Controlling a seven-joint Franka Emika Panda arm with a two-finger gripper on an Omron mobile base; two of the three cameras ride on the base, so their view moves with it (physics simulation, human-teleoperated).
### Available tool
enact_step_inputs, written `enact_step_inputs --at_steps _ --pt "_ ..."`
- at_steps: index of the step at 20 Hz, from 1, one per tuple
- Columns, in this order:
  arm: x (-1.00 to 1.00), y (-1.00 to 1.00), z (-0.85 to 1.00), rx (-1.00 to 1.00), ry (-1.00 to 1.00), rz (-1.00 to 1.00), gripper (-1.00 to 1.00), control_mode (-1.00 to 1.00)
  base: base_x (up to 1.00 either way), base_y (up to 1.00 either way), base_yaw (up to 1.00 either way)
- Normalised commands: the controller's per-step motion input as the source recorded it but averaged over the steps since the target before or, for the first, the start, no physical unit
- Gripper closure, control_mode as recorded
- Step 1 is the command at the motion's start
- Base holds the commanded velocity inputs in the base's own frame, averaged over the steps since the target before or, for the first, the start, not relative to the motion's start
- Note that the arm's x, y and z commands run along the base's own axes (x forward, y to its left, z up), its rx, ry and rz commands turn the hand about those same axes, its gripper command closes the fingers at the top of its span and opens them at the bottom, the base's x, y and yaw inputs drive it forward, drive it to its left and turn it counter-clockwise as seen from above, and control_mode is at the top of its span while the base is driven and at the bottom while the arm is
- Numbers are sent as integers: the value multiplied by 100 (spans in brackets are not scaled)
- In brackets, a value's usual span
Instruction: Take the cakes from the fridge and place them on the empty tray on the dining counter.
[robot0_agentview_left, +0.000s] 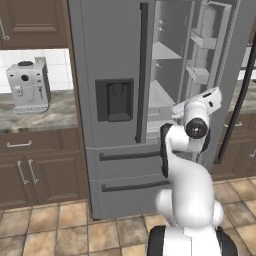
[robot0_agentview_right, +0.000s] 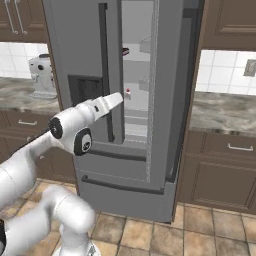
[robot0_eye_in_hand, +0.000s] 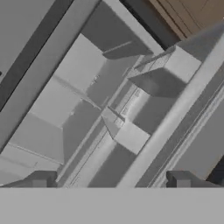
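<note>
Cakes first: from the right base view I can spot two tiny ones inside the fridge (robot0_agentview_right: 150, 100), the white one with the red top (robot0_agentview_right: 128, 93) on a middle shelf and a dark bit (robot0_agentview_right: 125, 51) on the shelf above that I take for the chocolate wedge.

Starting at the gripper (robot0_eye_in_hand: 113, 179) — the jaws stand spread wide with nothing between them, tips at the bottom of the hand view, looking into the fridge's shelves and door bins (robot0_eye_in_hand: 131, 138). It's held in front of the open right door gap, well short of either cake. The white arm (robot0_agentview_left: 182, 165) reaches up from the base toward that gap.

My guess is these pieces are light, soft and crumbly, so a gentle pinch low on the sides, not on the topping, seems the way to go. Squeeze too hard and it'll squash.

Hard to make out: both cakes are just a few pixels, so shape and exact seating on the shelf I can't tell — the left door's edge cuts part of the shelves off too.
</note>
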Motion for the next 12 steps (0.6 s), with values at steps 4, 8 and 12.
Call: enact_step_inputs --at_steps 4,8,12 --pt "70 18 33 -12 57 -37 -100 -100 0 0 0" --pt "84 6 12 -7 40 -14 -100 -100 0 0 0" --pt "93 -11 -6 -3 32 0 -100 -100 0 0 0"
